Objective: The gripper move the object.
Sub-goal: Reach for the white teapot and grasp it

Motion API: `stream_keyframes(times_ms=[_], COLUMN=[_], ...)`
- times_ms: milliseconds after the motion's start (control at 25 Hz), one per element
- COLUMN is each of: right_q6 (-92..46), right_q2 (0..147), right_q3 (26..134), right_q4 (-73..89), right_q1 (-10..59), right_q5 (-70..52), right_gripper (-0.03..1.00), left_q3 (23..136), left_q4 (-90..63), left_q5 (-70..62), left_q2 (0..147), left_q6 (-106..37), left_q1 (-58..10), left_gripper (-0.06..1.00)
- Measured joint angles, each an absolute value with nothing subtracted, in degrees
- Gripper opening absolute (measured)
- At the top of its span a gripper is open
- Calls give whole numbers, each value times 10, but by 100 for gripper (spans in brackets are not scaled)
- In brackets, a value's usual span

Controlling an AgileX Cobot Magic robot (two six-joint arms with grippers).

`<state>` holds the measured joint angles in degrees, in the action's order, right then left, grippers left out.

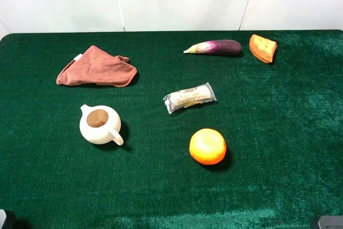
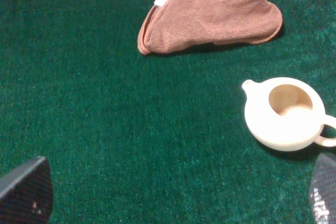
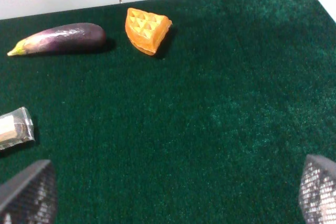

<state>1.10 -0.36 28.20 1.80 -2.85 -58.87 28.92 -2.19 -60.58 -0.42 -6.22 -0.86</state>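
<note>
The object, a small cream-white pitcher (image 1: 99, 125) with a brown inside, stands upright on the green table left of centre. Its spout points back-left and its loop handle front-right. It also shows in the left wrist view (image 2: 286, 114). My left gripper (image 2: 176, 203) is open and empty, with the fingertips (image 2: 26, 192) wide apart, and it is well short of the pitcher. My right gripper (image 3: 173, 198) is open and empty over bare green cloth, with a fingertip (image 3: 318, 190) at the frame edge. In the exterior high view only slivers of the arms show at the bottom corners.
A folded brown cloth (image 1: 96, 67) lies behind the pitcher. A wrapped packet (image 1: 189, 97) lies at the centre and an orange fruit (image 1: 207, 146) in front of it. An eggplant (image 1: 214, 47) and an orange waffle wedge (image 1: 262, 48) lie at the back right. A white wall runs along the back edge.
</note>
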Motion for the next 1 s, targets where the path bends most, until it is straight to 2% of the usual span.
stream_keyframes(times_ms=[1000], right_q6=[11], right_q2=[-4], right_q3=[282], right_q4=[18], right_q1=[-29], right_q5=[-589], right_gripper=[69], left_q3=[290], left_q4=[-22], left_q5=[-613], left_q2=[-4], left_q6=[-62], left_q1=[-9], left_gripper=[99])
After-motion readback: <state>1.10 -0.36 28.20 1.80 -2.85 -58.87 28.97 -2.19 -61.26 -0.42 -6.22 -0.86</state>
